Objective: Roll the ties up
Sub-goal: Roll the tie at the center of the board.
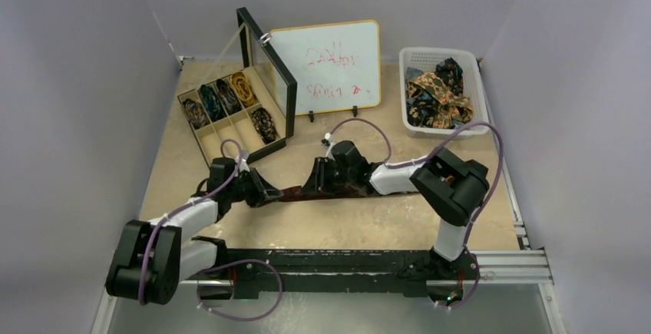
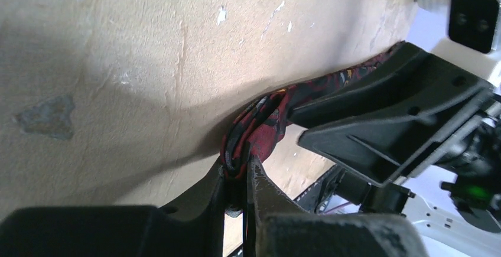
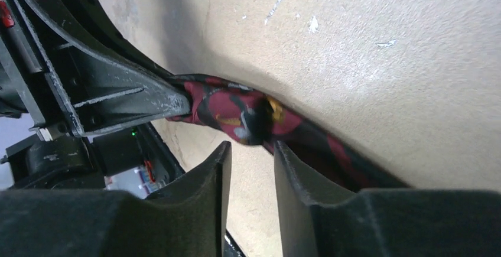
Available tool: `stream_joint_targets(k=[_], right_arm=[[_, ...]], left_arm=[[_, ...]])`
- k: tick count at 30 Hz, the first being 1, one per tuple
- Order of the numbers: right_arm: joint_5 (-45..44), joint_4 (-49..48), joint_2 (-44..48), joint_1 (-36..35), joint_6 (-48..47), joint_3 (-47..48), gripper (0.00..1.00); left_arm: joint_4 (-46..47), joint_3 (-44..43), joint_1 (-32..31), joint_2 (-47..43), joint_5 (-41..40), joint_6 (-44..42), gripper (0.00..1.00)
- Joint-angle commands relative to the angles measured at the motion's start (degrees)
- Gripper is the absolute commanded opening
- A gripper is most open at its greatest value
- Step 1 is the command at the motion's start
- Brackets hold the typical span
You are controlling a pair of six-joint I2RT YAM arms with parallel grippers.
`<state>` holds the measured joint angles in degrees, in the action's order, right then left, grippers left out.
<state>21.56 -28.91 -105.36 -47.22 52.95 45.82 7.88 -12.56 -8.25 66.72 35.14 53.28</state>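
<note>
While my left gripper (image 2: 239,171) pinched the bunched end of the maroon tie (image 2: 269,121), fingers pressed together on the fabric, the rest of the strip lay flat across the middle of the table (image 1: 368,219), running toward my right gripper (image 3: 251,150). The right fingers stood slightly apart with nothing between them, tips just beside the tie; I could not tell whether they touched it.

I judged the step in hand to be starting the coil. To do it well:

- Hold the pinched end firm and low.
- Turn it over onto the strip, in line with its length.
- Press the flat part down with the right fingers so it cannot skew or drag.

Slack fabric would likely give a loose, crooked roll.

Rolled ties (image 1: 230,96) sat in the divided box (image 1: 201,143) at far left. Loose ties (image 1: 437,92) filled the basket (image 1: 477,92) at far right.
</note>
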Motion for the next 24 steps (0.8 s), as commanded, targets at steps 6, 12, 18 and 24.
stream_joint_targets(k=[6,12,18,24], right_arm=[[-17.1,17.0,8.3,0.3,-9.9,4.9,0.42],[-20.8,20.2,4.2,0.2,-11.9,5.6,0.38],[-22.3,20.5,5.2,0.2,-14.3,2.6,0.26],[-21.0,18.2,10.3,0.1,-18.1,-1.2,0.21]], left_arm=[[-16.5,-7.1,0.3,-2.9,-5.5,-7.7,0.0],[-19.9,-9.5,0.3,-3.1,-4.9,-10.3,0.0],[-21.2,-10.7,0.3,-3.1,-1.4,-12.2,0.0],[-20.7,-10.7,0.3,-2.1,0.2,-12.2,0.0]])
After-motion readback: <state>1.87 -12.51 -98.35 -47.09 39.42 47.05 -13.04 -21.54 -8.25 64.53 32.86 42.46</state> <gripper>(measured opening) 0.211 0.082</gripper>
